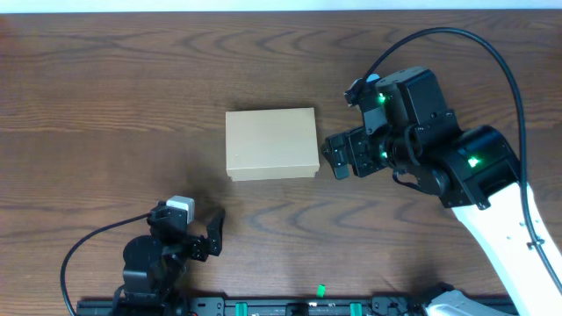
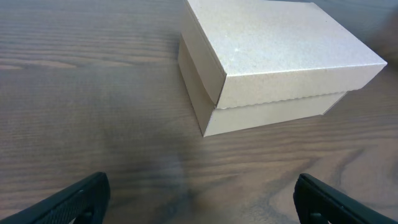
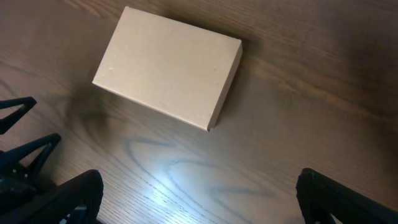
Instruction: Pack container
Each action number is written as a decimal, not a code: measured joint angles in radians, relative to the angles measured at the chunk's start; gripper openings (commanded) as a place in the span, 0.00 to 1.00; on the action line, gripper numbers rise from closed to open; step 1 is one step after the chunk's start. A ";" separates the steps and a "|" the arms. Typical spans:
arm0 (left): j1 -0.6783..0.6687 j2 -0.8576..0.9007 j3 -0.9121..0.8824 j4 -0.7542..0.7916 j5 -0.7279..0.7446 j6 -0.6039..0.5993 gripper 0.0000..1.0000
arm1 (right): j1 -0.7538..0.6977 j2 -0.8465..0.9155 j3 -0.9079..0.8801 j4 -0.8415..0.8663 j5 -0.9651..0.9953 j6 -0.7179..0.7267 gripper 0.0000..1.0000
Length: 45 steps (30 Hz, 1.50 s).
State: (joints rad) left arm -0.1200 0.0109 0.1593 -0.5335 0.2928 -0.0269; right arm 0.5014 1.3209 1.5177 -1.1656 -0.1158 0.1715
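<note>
Container [image 1: 272,145] lies shut, lid on top, mid-table [image 1: 105,88].

Overhead: my right gripper [image 1: 337,158] is just beside its right end, with a sliver of wood between. My left gripper [image 1: 213,235] is near the front edge, well apart from it.

Only the left wrist view shows the lid seam along the side.

Right wrist view catches my left fingers [image 3: 28,152] at its edge.

Both jaws are spread wide and hold nothing.

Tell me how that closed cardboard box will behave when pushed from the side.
The cardboard box sits low and flat, so it will likely slide on the wooden table rather than tip. Its lid overhangs the base; lifting by it may open it.
</note>
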 measured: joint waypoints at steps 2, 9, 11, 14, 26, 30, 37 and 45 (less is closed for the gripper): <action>0.000 0.000 0.000 0.000 0.000 0.000 0.95 | 0.000 0.000 0.000 0.000 0.000 0.000 0.99; 0.000 0.000 0.000 0.000 0.000 0.000 0.95 | 0.000 0.000 0.000 -0.007 0.010 -0.015 0.99; 0.000 0.000 0.000 0.000 0.000 0.000 0.95 | 0.003 -0.008 -0.002 -0.029 0.027 -0.048 0.99; 0.000 0.000 0.000 0.000 0.000 0.000 0.95 | 0.029 -0.084 -0.067 0.005 0.049 -0.100 0.99; 0.000 0.000 0.000 0.001 0.001 0.000 0.95 | 0.139 -0.734 -0.778 0.362 0.079 -0.138 0.99; 0.000 -0.001 0.000 0.001 0.000 0.000 0.95 | 0.170 -0.956 -0.950 0.374 0.084 -0.135 0.99; 0.000 0.000 0.000 0.000 0.000 0.000 0.95 | 0.182 -1.171 -1.116 0.406 0.085 -0.127 0.99; 0.000 -0.001 0.000 0.000 0.000 0.000 0.95 | 0.182 -1.246 -1.293 0.555 0.086 -0.119 0.99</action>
State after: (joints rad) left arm -0.1200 0.0101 0.1593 -0.5331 0.2932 -0.0269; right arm 0.6830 0.0753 0.2245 -0.6109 -0.0299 0.0525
